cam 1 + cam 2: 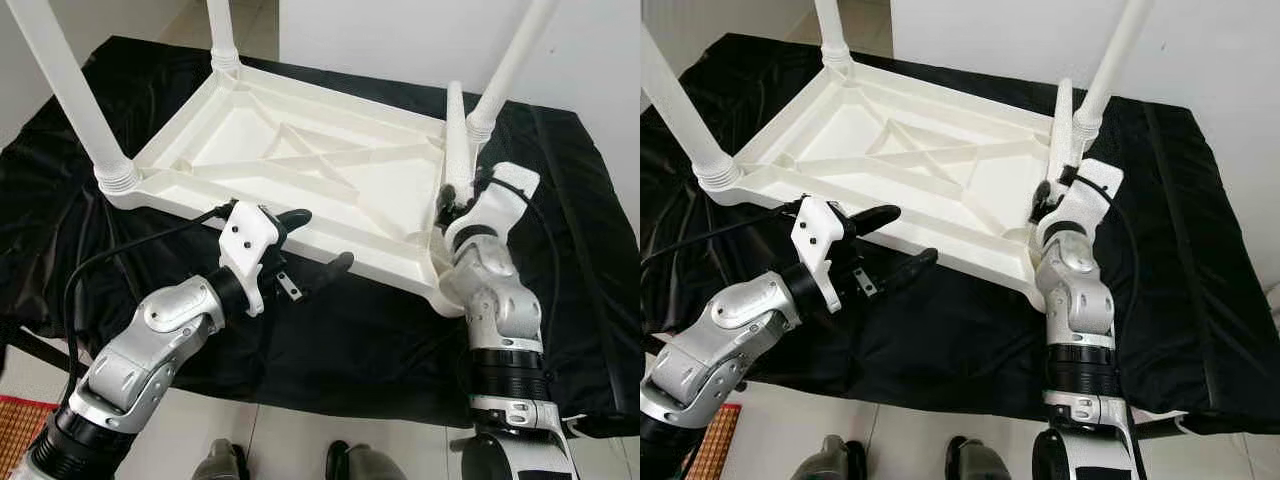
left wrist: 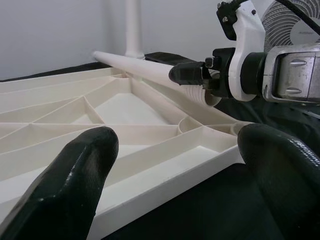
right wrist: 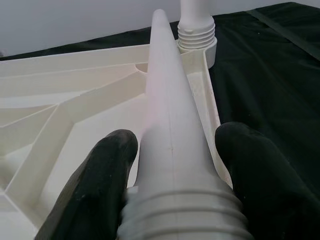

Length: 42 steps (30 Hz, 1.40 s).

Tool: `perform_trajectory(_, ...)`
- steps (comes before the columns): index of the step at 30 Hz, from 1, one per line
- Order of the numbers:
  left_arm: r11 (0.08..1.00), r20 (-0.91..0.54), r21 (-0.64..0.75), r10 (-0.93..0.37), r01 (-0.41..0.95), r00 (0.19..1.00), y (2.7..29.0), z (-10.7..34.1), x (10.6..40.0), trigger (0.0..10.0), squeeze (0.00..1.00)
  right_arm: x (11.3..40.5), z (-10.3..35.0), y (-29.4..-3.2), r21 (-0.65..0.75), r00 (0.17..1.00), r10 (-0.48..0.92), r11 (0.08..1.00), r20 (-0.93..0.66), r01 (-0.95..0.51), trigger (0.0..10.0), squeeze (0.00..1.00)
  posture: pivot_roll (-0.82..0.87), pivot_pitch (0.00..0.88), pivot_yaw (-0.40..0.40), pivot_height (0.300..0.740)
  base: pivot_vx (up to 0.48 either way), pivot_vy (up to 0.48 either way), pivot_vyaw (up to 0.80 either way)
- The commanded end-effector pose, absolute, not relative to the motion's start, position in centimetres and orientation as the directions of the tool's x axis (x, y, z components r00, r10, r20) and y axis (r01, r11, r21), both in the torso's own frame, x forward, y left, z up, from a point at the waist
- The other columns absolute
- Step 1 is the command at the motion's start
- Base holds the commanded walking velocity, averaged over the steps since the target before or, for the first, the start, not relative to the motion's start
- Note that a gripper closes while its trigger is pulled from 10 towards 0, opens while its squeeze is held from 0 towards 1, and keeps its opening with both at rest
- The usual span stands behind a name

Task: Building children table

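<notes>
**Fourth leg held at the near right corner**

We see the white tabletop lying upside down on a black cloth, with three legs screwed in and standing up from its corners. Our right gripper holds the loose leg between both fingers, near its threaded end, beside the near right corner. Our left gripper hovers at the tabletop's near edge, fingers spread wide, holding nothing.

Silver arms, black-fingered left pincer, black cables
</notes>
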<state>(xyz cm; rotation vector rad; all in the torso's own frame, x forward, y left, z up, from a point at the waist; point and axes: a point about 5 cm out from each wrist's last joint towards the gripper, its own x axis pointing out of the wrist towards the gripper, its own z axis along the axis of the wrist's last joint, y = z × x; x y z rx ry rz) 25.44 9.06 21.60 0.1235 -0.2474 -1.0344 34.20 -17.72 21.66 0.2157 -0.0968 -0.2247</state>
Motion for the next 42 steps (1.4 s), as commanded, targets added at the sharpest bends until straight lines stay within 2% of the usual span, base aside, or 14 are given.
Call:
perform_trajectory(1, 0.412, 0.121, 0.233, -0.911, 0.881, 0.394, 8.7, 21.4, 25.0, 10.0, 0.00, 34.0, 22.6, -17.7, 0.241, 0.968, -0.220, 0.953, 0.123, 0.186, 10.0, 0.00, 0.03, 0.161, -0.043, 0.740, 0.000, 0.000, 0.00)
perform_trajectory(11, 0.413, 0.121, 0.229, -0.911, 0.881, 0.395, 8.7, 21.4, 25.0, 10.0, 0.00, 33.9, 21.9, -17.1, 0.273, 0.977, -0.178, 0.952, 0.114, 0.141, 10.0, 0.00, 0.03, 0.162, -0.043, 0.740, 0.000, 0.000, 0.00)
perform_trajectory(12, 0.413, 0.121, 0.229, -0.910, 0.881, 0.395, 8.7, 21.4, 25.0, 10.0, 0.00, 33.9, 21.8, -17.0, 0.281, 0.980, -0.169, 0.950, 0.105, 0.133, 8.7, 0.00, 0.03, 0.162, -0.043, 0.740, 0.000, 0.000, 0.00)
perform_trajectory(16, 0.413, 0.122, 0.229, -0.910, 0.881, 0.395, 8.7, 21.4, 25.0, 10.0, 0.00, 33.9, 21.7, -16.9, 0.287, 0.982, -0.162, 0.950, 0.100, 0.127, 8.7, 0.00, 0.03, 0.162, -0.043, 0.740, 0.000, 0.000, 0.00)
perform_trajectory(17, 0.413, 0.121, 0.229, -0.910, 0.881, 0.395, 8.7, 21.4, 25.0, 10.0, 0.00, 34.0, 20.4, -16.6, 0.246, 0.988, -0.151, 0.959, 0.015, 0.143, 10.0, 0.00, 0.03, 0.162, -0.043, 0.740, 0.000, 0.000, 0.00)
perform_trajectory(24, 0.412, 0.122, 0.229, -0.911, 0.882, 0.394, 8.7, 21.4, 25.0, 10.0, 0.00, 34.0, 18.1, -16.0, 0.207, 0.985, -0.126, 0.967, -0.117, 0.148, 10.0, 0.00, 0.04, 0.167, -0.044, 0.740, 0.000, 0.000, 0.00)
perform_trajectory(30, 0.412, 0.121, 0.228, -0.911, 0.882, 0.394, 8.7, 21.4, 24.9, 10.0, 0.00, 34.0, 17.9, -16.3, 0.194, 0.983, -0.134, 0.969, -0.124, 0.156, 10.0, 0.00, 0.04, 0.168, -0.044, 0.740, 0.000, 0.000, 0.00)
perform_trajectory(31, 0.411, 0.121, 0.228, -0.911, 0.882, 0.394, 8.7, 21.4, 24.9, 10.0, 0.00, 34.0, 17.9, -16.3, 0.200, 0.983, -0.131, 0.968, -0.127, 0.154, 10.0, 1.00, 0.04, 0.168, -0.044, 0.740, 0.000, 0.000, 0.00)
perform_trajectory(36, 0.411, 0.121, 0.228, -0.911, 0.882, 0.394, 8.7, 21.4, 24.9, 10.0, 0.00, 34.0, 18.0, -16.2, 0.197, 0.983, -0.132, 0.968, -0.128, 0.156, 10.0, 1.00, 0.03, 0.169, -0.044, 0.740, 0.000, 0.000, 0.00)
perform_trajectory(37, 0.412, 0.121, 0.228, -0.911, 0.882, 0.394, 8.7, 21.4, 24.9, 10.0, 0.00, 34.0, 18.0, -16.2, 0.197, 0.982, -0.134, 0.968, -0.133, 0.159, 10.0, 0.00, 0.03, 0.169, -0.044, 0.740, 0.000, 0.000, 0.00)
perform_trajectory(42, 0.412, 0.121, 0.229, -0.911, 0.882, 0.394, 8.7, 21.4, 24.9, 10.0, 0.00, 34.0, 18.0, -16.1, 0.199, 0.983, -0.120, 0.969, -0.136, 0.146, 10.0, 0.00, 0.03, 0.169, -0.044, 0.740, 0.000, 0.000, 0.00)
